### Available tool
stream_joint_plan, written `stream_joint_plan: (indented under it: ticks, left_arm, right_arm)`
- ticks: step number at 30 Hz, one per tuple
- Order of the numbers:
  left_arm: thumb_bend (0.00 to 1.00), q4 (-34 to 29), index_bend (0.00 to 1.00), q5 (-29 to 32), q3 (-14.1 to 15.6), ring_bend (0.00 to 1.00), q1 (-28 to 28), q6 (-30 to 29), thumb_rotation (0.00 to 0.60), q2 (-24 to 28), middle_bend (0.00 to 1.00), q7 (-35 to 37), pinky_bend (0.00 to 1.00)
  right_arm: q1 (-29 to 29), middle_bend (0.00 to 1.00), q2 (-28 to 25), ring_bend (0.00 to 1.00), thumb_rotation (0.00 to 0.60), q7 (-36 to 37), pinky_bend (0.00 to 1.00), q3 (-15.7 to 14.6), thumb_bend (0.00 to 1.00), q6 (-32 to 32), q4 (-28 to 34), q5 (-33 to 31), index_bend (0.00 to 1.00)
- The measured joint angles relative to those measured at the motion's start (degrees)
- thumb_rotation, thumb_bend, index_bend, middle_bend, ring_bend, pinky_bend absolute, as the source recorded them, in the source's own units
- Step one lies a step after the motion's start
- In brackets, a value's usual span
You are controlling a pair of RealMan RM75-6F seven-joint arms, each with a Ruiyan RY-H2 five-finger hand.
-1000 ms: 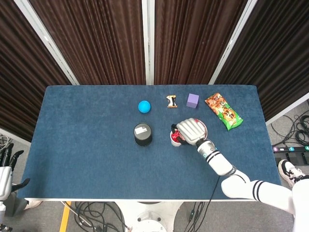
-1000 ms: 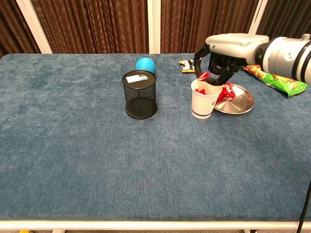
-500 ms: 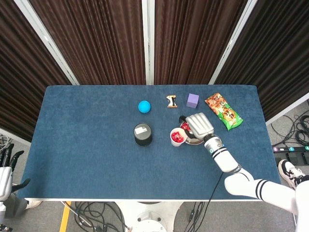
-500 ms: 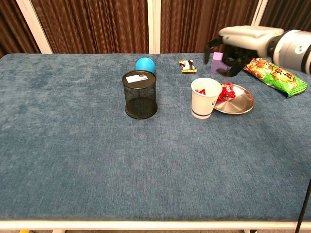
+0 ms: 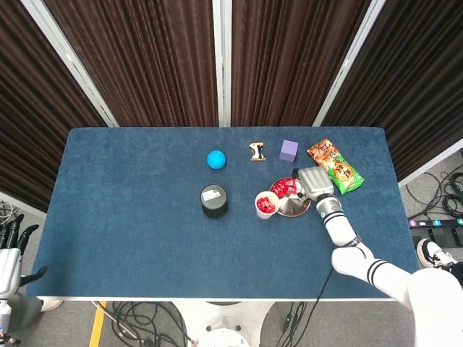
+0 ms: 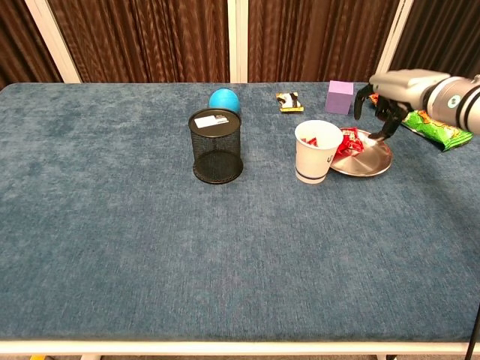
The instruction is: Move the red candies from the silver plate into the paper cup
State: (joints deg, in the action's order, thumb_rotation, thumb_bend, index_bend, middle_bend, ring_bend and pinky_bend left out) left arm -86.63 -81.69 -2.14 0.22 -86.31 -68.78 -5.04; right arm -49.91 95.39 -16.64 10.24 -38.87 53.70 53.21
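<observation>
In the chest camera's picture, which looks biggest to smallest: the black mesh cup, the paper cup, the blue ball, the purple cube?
Largest to smallest:
1. black mesh cup
2. paper cup
3. blue ball and purple cube look alike; both sit farther back and the ball is partly hidden, so unranked.

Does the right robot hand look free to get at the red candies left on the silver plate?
Probably yes. The right robot hand hovers open over the silver plate; nothing lies between it and the red candies.

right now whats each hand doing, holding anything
Left hand: idle off the table's left edge, fingers apart, holding nothing.
Right hand: above the silver plate's far rim, fingers curled down, nothing visibly in them.
</observation>
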Motion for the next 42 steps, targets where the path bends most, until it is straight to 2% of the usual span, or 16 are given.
stream_joint_plan:
  ticks: [11, 17, 20, 24, 28, 30, 38, 42]
  left_arm:
    - [0.00, -0.04, 0.24, 0.35, -0.02, 0.07, 0.00, 0.19, 0.600, 0.02, 0.09, -0.08, 0.06]
    - [0.00, 0.37, 0.24, 0.60, 0.04, 0.07, 0.17, 0.23, 0.600, -0.07, 0.09, 0.30, 0.06]
    - [0.00, 0.63, 0.24, 0.60, -0.01, 0.07, 0.20, 0.15, 0.600, -0.15, 0.09, 0.51, 0.06]
    - [0.00, 0.82, 0.24, 0.38, -0.03, 0.07, 0.17, 0.05, 0.600, -0.03, 0.09, 0.73, 0.06]
    - [0.00, 1.01, 0.24, 0.26, -0.16, 0.07, 0.09, -0.07, 0.600, 0.01, 0.09, 0.84, 0.06]
    - [0.00, 1.01, 0.24, 0.07, -0.15, 0.07, -0.05, 0.00, 0.600, 0.03, 0.09, 0.70, 0.06]
    - [0.00, 0.32, 0.24, -0.67, -0.26, 0.07, -0.66, 0.14, 0.600, 0.34, 0.09, 0.20, 0.06]
    - [0.00, 0.01, 0.24, -0.88, -0.17, 0.07, -0.87, 0.39, 0.600, 0.51, 0.09, 0.08, 0.06]
  right_arm:
    - [-1.21, 0.90, 5.82, 0.93, 0.600, 1.57, 1.00, 0.14, 0.26, 4.01, -8.66, 0.87, 0.42]
    - [-1.72, 0.90, 8.03, 0.93, 0.600, 2.75, 1.00, 0.71, 0.32, 4.85, -11.77, 2.09, 0.50]
    - [-1.81, 0.90, 8.74, 0.94, 0.600, 3.17, 1.00, 1.09, 0.36, 4.66, -12.68, 2.75, 0.55]
    - [-1.56, 0.90, 7.87, 0.94, 0.600, 3.62, 1.00, 1.36, 0.37, 3.37, -11.25, 3.85, 0.56]
    - [-0.69, 0.90, 4.74, 0.94, 0.600, 4.32, 1.00, 1.73, 0.37, 0.47, -6.04, 5.43, 0.57]
    - [0.03, 0.90, 2.16, 0.94, 0.600, 4.85, 1.00, 1.96, 0.36, -1.24, -1.39, 6.42, 0.57]
    - [2.59, 0.90, -9.76, 0.94, 0.600, 5.94, 1.00, 2.82, 0.35, -7.65, 21.76, 11.19, 0.54]
    - [2.54, 0.90, -12.99, 0.94, 0.600, 5.86, 1.00, 2.86, 0.35, -8.05, 26.76, 12.44, 0.52]
